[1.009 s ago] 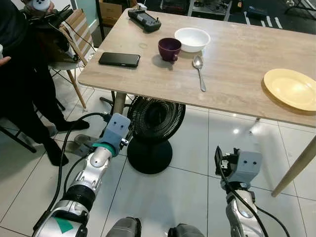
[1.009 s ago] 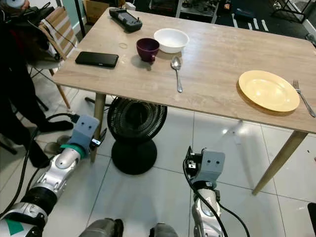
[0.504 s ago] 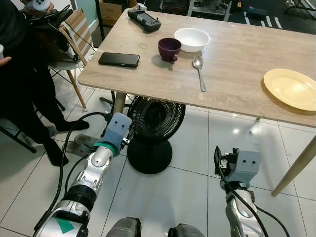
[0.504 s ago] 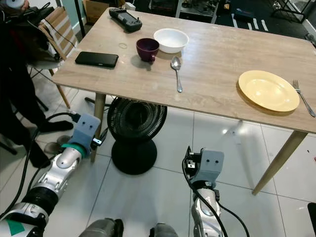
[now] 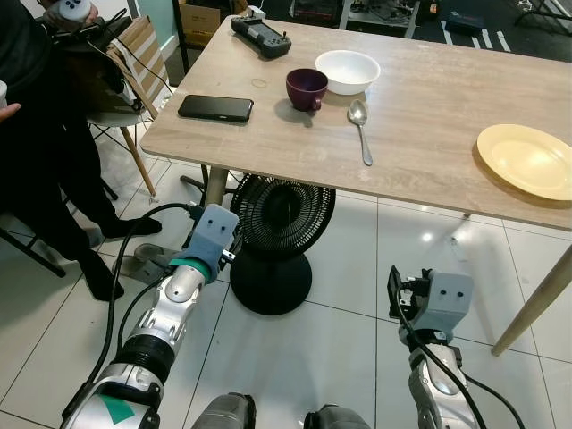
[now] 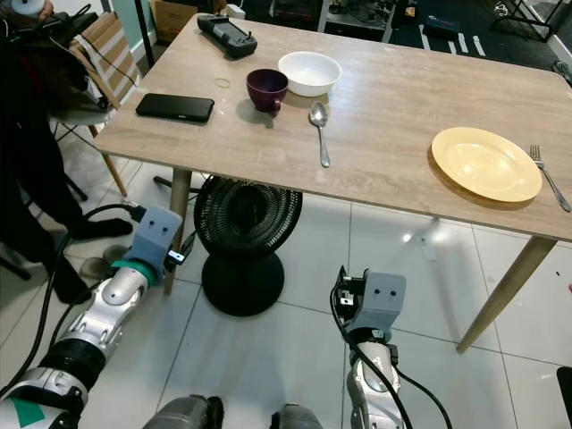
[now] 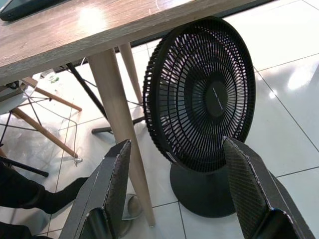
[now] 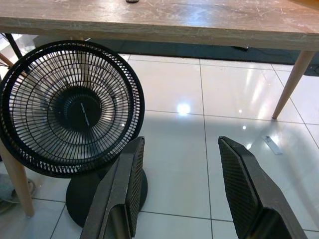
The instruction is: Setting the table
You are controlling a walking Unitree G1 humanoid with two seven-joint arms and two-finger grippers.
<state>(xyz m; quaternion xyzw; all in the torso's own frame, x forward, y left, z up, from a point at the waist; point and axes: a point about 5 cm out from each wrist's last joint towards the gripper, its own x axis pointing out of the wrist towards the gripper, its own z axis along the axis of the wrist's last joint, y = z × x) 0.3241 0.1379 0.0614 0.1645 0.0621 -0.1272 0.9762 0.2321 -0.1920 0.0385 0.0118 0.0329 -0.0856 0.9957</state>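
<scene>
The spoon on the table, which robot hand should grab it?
Probably the right hand. The spoon lies almost straight ahead of it, while the left hand hangs off to the side by the table leg. Both are open and low.

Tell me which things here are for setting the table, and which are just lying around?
For the table setting: yellow plate, fork, spoon, white bowl, purple cup.

Just lying about: phone, black controller, floor fan.
</scene>
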